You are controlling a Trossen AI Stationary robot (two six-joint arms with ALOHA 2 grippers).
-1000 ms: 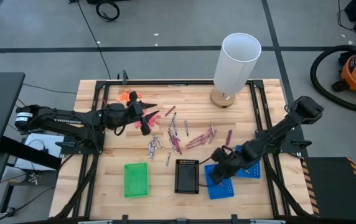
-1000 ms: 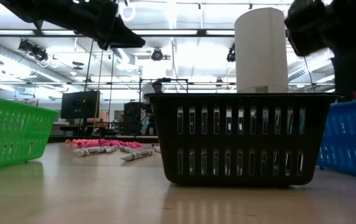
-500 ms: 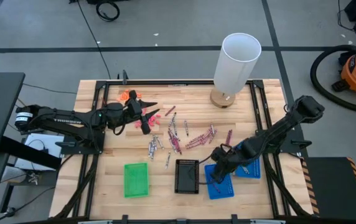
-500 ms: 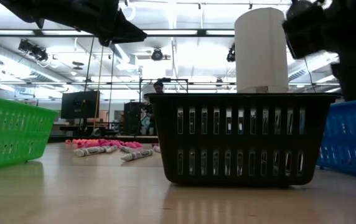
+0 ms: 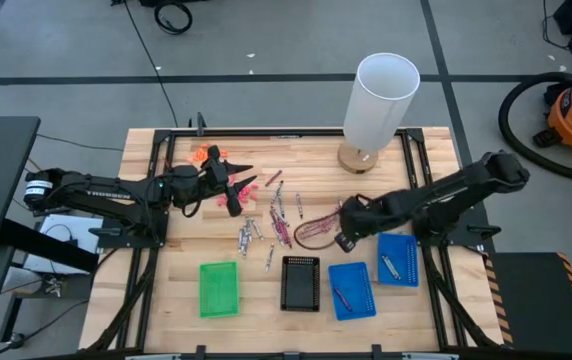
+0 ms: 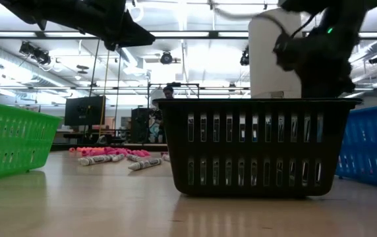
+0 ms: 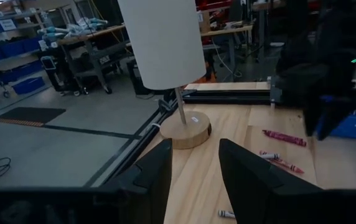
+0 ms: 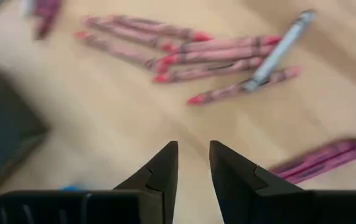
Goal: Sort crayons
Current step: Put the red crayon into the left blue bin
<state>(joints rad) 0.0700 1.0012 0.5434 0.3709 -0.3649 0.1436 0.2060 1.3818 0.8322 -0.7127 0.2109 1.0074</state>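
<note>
The right hand (image 5: 344,236) hangs low at centre-right, its fingers (image 8: 163,168) parted and empty. The left hand (image 5: 234,185) hovers far left, fingers (image 7: 157,174) apart.

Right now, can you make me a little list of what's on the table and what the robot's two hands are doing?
Loose crayons: scattered mid-table, pinkish-red, maroon and silvery-grey
Green tray: near edge, nothing seen inside
Black tray: beside the green one
Blue trays: two, each holding a crayon
White lamp: far side, on a wooden base
Right gripper: open, holding nothing, over the crayons
Left gripper: open, holding nothing, at the left of the pile
</note>
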